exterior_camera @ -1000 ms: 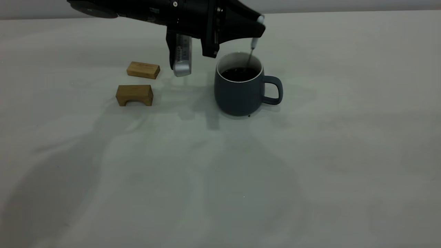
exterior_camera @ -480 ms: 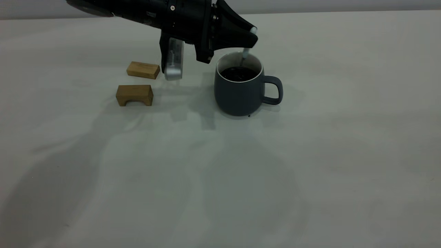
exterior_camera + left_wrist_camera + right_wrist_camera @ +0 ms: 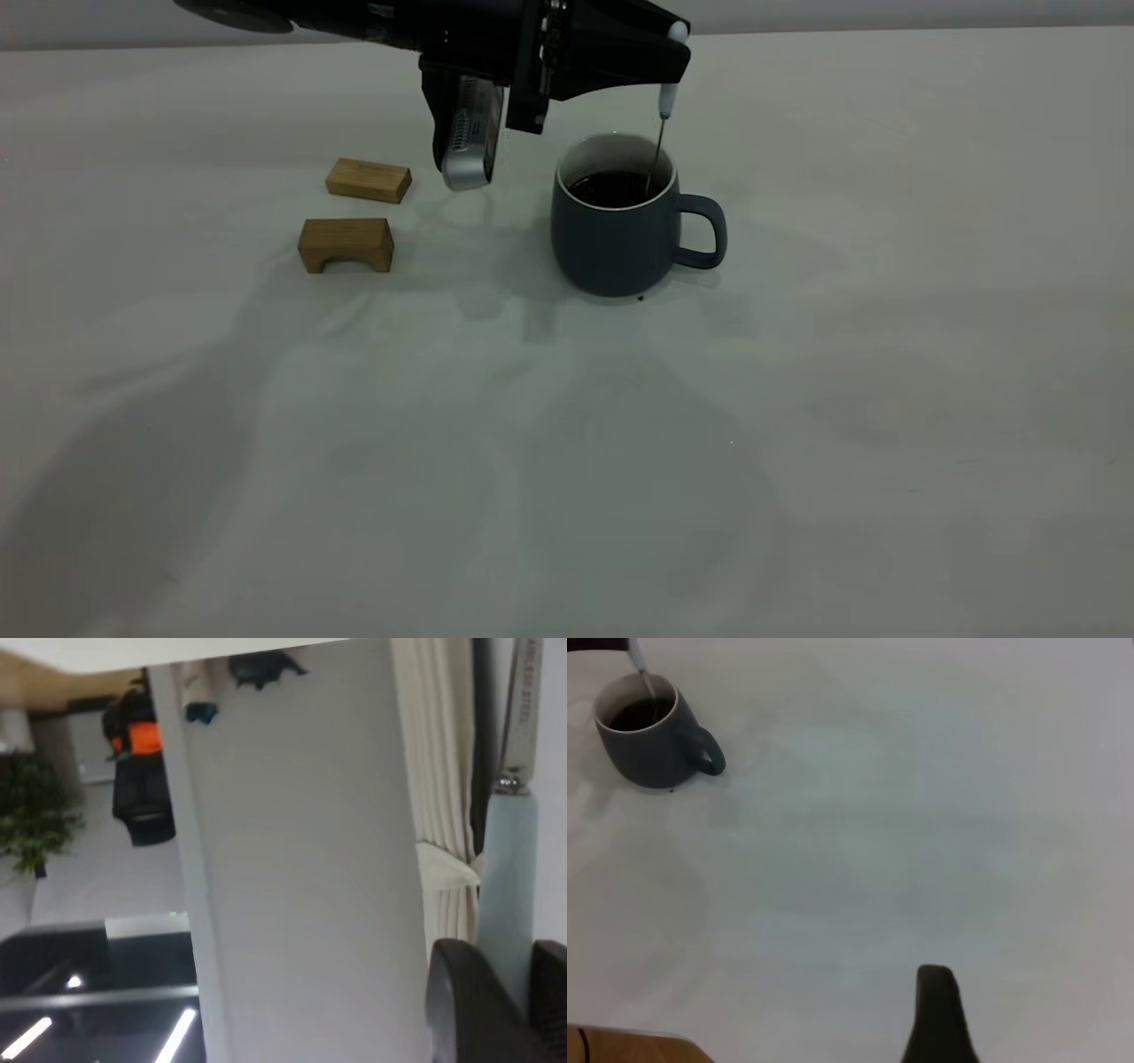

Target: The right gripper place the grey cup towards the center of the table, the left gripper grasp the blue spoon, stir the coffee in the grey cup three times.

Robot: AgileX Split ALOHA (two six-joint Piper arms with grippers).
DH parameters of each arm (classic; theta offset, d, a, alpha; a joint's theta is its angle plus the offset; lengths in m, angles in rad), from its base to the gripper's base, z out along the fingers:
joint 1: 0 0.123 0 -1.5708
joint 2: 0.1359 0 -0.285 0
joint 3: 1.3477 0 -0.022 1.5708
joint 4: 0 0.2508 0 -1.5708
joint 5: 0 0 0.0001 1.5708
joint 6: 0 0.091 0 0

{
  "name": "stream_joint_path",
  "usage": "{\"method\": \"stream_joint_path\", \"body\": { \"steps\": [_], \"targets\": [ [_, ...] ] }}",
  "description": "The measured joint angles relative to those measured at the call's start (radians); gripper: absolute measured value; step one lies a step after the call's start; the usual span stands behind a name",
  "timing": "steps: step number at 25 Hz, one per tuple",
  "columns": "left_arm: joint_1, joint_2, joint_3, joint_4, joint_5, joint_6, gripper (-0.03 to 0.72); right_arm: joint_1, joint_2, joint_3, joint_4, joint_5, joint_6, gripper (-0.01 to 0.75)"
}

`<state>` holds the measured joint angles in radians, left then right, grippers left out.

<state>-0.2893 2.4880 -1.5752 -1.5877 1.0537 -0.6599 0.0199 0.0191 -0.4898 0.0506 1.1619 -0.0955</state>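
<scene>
Left gripper (image 3: 669, 55) pinches the spoon (image 3: 663, 111) upright, bowl dipped in the cup's (image 3: 611, 239) coffee (image 3: 611, 188) for stirring; right gripper's state unclear.

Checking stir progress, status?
Left claw shut on spoon, tip dipped in coffee. Cup upright on table. Right claw far off. Nothing blocking.

Left arm (image 3: 399, 22): matte black housing, small silver screws, ribbed silver-grey module beneath wrist. Left gripper (image 3: 669, 53): black, tapered.
</scene>
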Motion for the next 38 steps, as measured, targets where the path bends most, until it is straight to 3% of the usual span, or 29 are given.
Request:
{"method": "stream_joint_path", "body": {
  "steps": [5, 11, 15, 20, 24, 29, 34, 38],
  "targets": [
    [0.035, 0.0, -0.001, 0.088, -0.002, -0.134, 0.173, 0.0, 0.0, 0.0, 0.0, 0.0, 0.0, 0.591],
    [0.073, 0.0, -0.005, 0.105, -0.005, -0.063, 0.173, 0.0, 0.0, 0.0, 0.0, 0.0, 0.0, 0.591],
    [0.079, 0.0, -0.01, 0.107, -0.005, 0.041, 0.201, 0.0, 0.0, 0.0, 0.0, 0.0, 0.0, 0.591],
    [0.079, 0.0, -0.01, 0.138, 0.003, 0.216, 0.392, 0.0, 0.0, 0.0, 0.0, 0.0, 0.0, 0.591],
    [0.079, -0.016, -0.012, 0.225, 0.006, 0.344, 0.495, 0.0, 0.0, 0.0, 0.0, 0.0, 0.0, 0.591],
    [0.08, -0.12, -0.078, 0.474, -0.008, 0.466, 0.514, 0.0, 0.0, 0.0, 0.0, 0.0, 0.0, 0.591],
    [0.081, -0.285, -0.123, 0.618, -0.002, 0.572, 0.515, 0.0, 0.0, 0.0, 0.0, 0.0, 0.0, 0.591],
    [0.104, -0.442, -0.127, 0.718, 0.041, 0.86, 0.515, 0.0, 0.0, 0.0, 0.0, 0.0, -0.001, 0.591]
  ]
}}
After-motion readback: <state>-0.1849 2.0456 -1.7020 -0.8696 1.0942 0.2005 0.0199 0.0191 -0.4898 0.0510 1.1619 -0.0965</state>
